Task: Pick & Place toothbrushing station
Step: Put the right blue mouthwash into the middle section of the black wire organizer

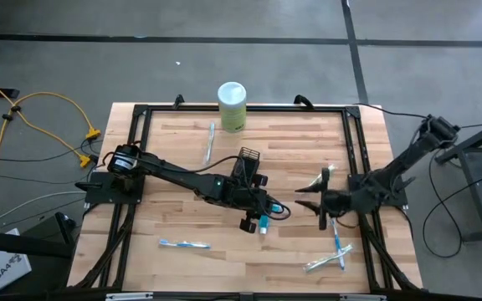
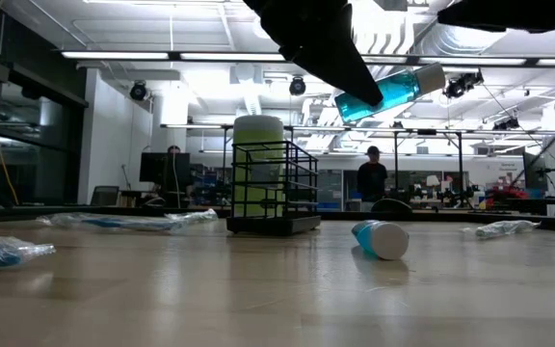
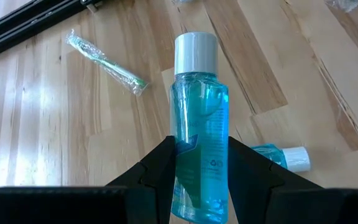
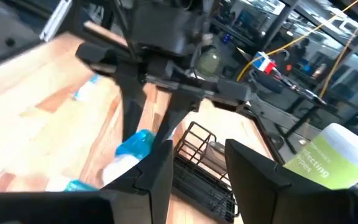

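Note:
A teal bottle with a white cap [image 3: 199, 118] is held above the table's middle by my left gripper [image 1: 258, 219], which is shut on it. In the low view the bottle [image 2: 388, 93] hangs high and tilted. A second teal tube [image 2: 382, 239] lies on its side on the wood. The black wire holder [image 1: 248, 163] stands upright just beyond the gripper, toward the far edge. My right gripper [image 1: 306, 201] hovers open to the right of the bottle, with nothing between its fingers [image 4: 160, 168]. My left gripper pinches the bottle's lower body [image 3: 182, 155] between its two fingers, one on each side. The fingers come slanting down from the table's left and lie along the bottle, whose capped end [image 3: 196, 53] sticks out past the fingertips. The bottle is tilted and clear of the table.
A pale green canister with a white lid [image 1: 232, 105] stands at the far edge behind the holder. Wrapped toothbrushes lie scattered: one far left of the holder [image 1: 210, 142], one near left [image 1: 184, 244], others near right [image 1: 329, 259]. People stand in the room beyond.

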`<control>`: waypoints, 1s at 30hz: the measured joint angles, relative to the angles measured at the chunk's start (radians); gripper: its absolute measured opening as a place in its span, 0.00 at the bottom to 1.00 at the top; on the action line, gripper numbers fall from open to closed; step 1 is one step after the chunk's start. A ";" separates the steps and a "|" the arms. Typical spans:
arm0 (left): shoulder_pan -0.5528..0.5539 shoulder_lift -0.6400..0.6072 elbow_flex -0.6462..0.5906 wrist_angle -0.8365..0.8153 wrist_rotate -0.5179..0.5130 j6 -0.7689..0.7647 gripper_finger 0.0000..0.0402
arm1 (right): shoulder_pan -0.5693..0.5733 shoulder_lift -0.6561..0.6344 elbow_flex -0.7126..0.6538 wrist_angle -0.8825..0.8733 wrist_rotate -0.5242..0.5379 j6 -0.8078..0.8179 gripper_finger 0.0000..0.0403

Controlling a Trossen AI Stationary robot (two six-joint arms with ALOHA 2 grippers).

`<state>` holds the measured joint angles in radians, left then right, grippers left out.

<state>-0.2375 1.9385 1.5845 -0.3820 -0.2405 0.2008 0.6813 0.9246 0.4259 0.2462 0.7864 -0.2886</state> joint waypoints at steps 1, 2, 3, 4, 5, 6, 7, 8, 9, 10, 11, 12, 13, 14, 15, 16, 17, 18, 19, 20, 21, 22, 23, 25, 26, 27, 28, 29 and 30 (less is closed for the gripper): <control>0.000 0.000 0.000 0.000 0.000 0.000 0.29 | 0.020 0.023 0.004 0.000 0.035 0.000 0.34; 0.000 0.000 0.000 0.000 0.000 0.000 0.29 | 0.039 0.043 0.008 0.004 0.067 0.001 0.34; 0.000 0.000 0.000 0.000 0.000 0.000 0.29 | 0.055 0.064 0.010 0.019 0.100 0.001 0.34; 0.000 0.000 0.000 0.000 0.000 0.000 0.29 | 0.069 0.085 0.014 0.030 0.127 0.002 0.34; 0.000 0.000 0.000 0.000 0.000 0.000 0.29 | 0.082 0.105 0.018 0.039 0.146 0.003 0.34; 0.000 0.000 0.000 0.000 0.000 0.000 0.29 | 0.092 0.128 0.024 0.042 0.160 0.006 0.34; 0.000 0.000 0.000 0.000 0.000 0.000 0.29 | 0.100 0.148 0.032 0.043 0.170 0.014 0.34; 0.000 0.000 0.000 0.000 0.000 0.000 0.29 | 0.105 0.168 0.041 0.043 0.179 0.024 0.34; 0.000 0.000 0.000 0.000 0.000 0.000 0.29 | 0.109 0.187 0.053 0.043 0.185 0.032 0.34; 0.000 0.000 0.000 0.000 0.000 -0.002 0.29 | 0.112 0.206 0.065 0.046 0.189 0.038 0.34; 0.000 0.000 0.000 0.000 0.000 -0.008 0.29 | 0.114 0.223 0.076 0.047 0.192 0.044 0.34; 0.000 0.000 0.000 0.000 0.000 -0.014 0.29 | 0.114 0.240 0.085 0.047 0.193 0.050 0.34; 0.000 0.000 0.000 -0.001 0.001 -0.015 0.29 | 0.114 0.259 0.093 0.046 0.192 0.055 0.34; 0.000 0.000 0.000 -0.003 0.000 -0.015 0.29 | 0.114 0.276 0.098 0.046 0.192 0.057 0.34; 0.000 0.000 0.000 -0.004 0.000 -0.016 0.29 | 0.114 0.293 0.101 0.045 0.192 0.058 0.34; -0.001 0.000 0.000 -0.004 0.000 -0.016 0.29 | 0.114 0.310 0.105 0.044 0.192 0.059 0.34; -0.002 0.000 0.000 -0.004 0.000 -0.016 0.29 | 0.114 0.326 0.107 0.045 0.192 0.061 0.34; -0.003 0.000 0.000 -0.004 0.000 -0.015 0.29 | 0.114 0.341 0.108 0.048 0.195 0.067 0.34; -0.003 0.000 0.000 -0.004 0.001 -0.015 0.29 | 0.114 0.355 0.108 0.049 0.204 0.079 0.34; -0.003 0.000 0.000 -0.005 0.001 -0.016 0.29 | 0.114 0.365 0.108 0.048 0.207 0.093 0.34; -0.003 0.000 0.000 -0.006 0.001 -0.016 0.29 | 0.114 0.374 0.108 0.048 0.209 0.106 0.34; -0.003 0.000 0.000 -0.007 0.001 -0.016 0.29 | 0.114 0.381 0.108 0.049 0.209 0.113 0.34; -0.003 0.000 0.000 -0.007 0.001 -0.016 0.29 | 0.117 0.387 0.108 0.050 0.210 0.120 0.34; -0.003 0.000 0.000 -0.007 0.001 -0.015 0.29 | 0.118 0.392 0.108 0.049 0.212 0.138 0.34; -0.003 0.000 0.000 -0.007 0.001 -0.015 0.29 | 0.118 0.392 0.108 0.049 0.210 0.150 0.34; -0.003 0.000 0.000 -0.007 0.001 -0.015 0.29 | 0.118 0.392 0.108 0.049 0.209 0.160 0.34; -0.003 0.000 0.000 -0.007 0.001 -0.015 0.29 | 0.118 0.392 0.108 0.049 0.207 0.165 0.34; -0.003 0.000 0.000 -0.007 0.001 -0.015 0.29 | 0.118 0.392 0.108 0.049 0.206 0.167 0.34; -0.003 0.000 0.000 -0.007 0.000 -0.015 0.29 | 0.118 0.392 0.108 0.049 0.206 0.168 0.34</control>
<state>-0.2409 1.9385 1.5845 -0.3889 -0.2400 0.1856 0.7994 1.3167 0.5339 0.2953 0.9925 -0.1205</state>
